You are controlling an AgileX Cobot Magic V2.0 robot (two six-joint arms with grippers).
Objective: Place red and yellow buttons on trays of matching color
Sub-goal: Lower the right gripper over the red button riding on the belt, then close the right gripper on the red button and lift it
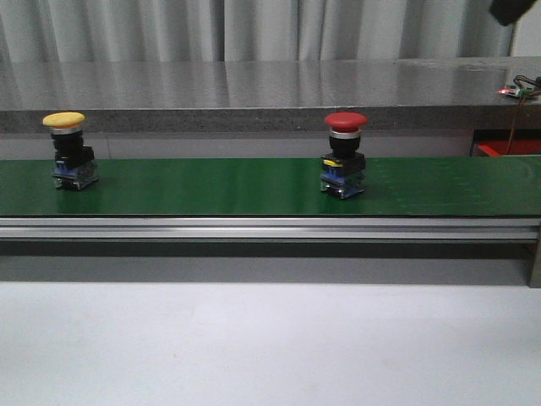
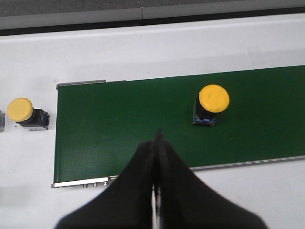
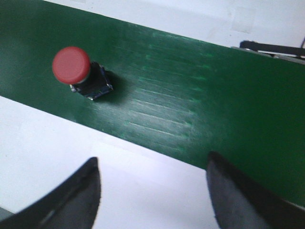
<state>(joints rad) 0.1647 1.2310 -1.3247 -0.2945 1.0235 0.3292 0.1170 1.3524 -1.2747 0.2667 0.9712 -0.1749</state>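
A yellow button [image 1: 66, 152] stands at the left of the green belt [image 1: 211, 186] and a red button [image 1: 345, 156] stands right of centre. In the left wrist view my left gripper [image 2: 158, 137] is shut and empty, above the belt's near edge and apart from the yellow button [image 2: 213, 102]. A second yellow button [image 2: 24, 112] lies on the white surface beyond the belt's end. In the right wrist view my right gripper [image 3: 152, 167] is open and empty over the white table, with the red button [image 3: 76, 69] apart from it on the belt. No tray is in view.
An aluminium rail [image 1: 254, 227] runs along the belt's front, with white table [image 1: 254, 347] before it. A grey counter [image 1: 254, 93] stands behind the belt. A red box [image 1: 507, 148] and a small lit board [image 1: 520, 89] are at the far right.
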